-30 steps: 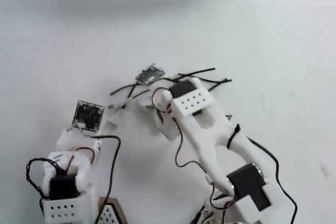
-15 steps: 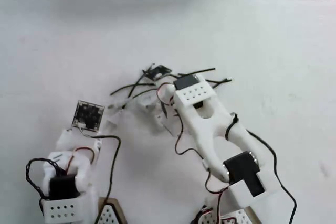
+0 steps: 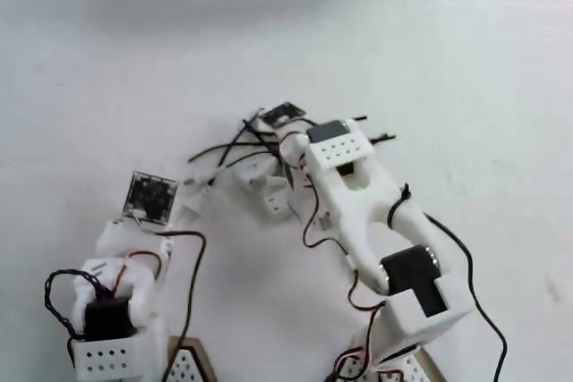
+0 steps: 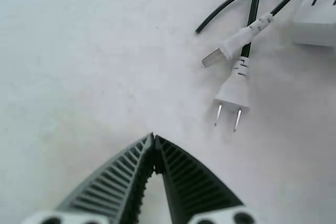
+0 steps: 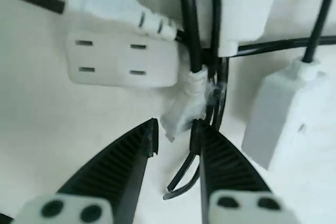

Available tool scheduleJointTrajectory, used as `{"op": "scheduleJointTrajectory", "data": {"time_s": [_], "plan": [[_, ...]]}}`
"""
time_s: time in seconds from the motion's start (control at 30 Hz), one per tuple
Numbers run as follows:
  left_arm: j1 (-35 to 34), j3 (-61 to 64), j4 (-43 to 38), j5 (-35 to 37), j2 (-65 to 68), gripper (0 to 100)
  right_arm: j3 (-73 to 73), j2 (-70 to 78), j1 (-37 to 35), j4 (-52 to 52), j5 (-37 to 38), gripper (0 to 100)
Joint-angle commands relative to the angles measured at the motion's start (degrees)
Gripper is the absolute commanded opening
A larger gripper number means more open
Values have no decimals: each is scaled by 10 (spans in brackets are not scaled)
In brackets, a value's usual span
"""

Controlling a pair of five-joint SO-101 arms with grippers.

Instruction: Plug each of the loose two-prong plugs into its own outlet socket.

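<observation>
The tangle of black cords (image 5: 186,24), white plugs and socket blocks lies near the middle of the tabletop (image 3: 466,69). In the high view the left arm (image 3: 112,297) sits at about 8 o'clock from it, and the right arm (image 3: 358,207) stretches in from about 5 o'clock with its wrist over the tangle. The left jaws are pressed together on nothing, above bare tabletop. Just ahead of them lies a loose plug (image 4: 231,94), both prongs bare and turned toward the jaws. A second plug (image 4: 239,39) lies across that plug's cord, also unseated, near the corner of a socket block (image 4: 317,17). The right jaws are spread and low over the tangle. A small plug (image 5: 184,109) on a black cord lies between their tips, and it does not look pinched. Whether it is one of the two plugs in front of the left arm cannot be told. Close beyond it is a socket strip (image 5: 122,64) showing two pairs of empty slots. A ribbed plug (image 5: 113,1) lies against one long edge of the strip, and it is unclear whether that plug is seated in anything. Another white block (image 5: 283,116) with a cord running from its end lies just beside the right jaws. Judged from this, the task is barely begun: at least two plugs are loose, the visible slots are empty, and no seated plug can be confirmed. Gripping, aligning and pushing home each plug is all left to do.
</observation>
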Motion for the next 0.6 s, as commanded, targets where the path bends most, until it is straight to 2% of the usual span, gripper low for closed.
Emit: {"op": "scheduleJointTrajectory", "data": {"time_s": [0.0, 0.23, 0.57], "plan": [[4, -4, -5, 1, -3, 24, -20, 2, 3, -12, 1, 115], [4, -4, -5, 1, -3, 24, -20, 25, 0, -46, 0, 115], [4, -4, -5, 1, -3, 24, -71, 82, -13, -30, -1, 96]]}}
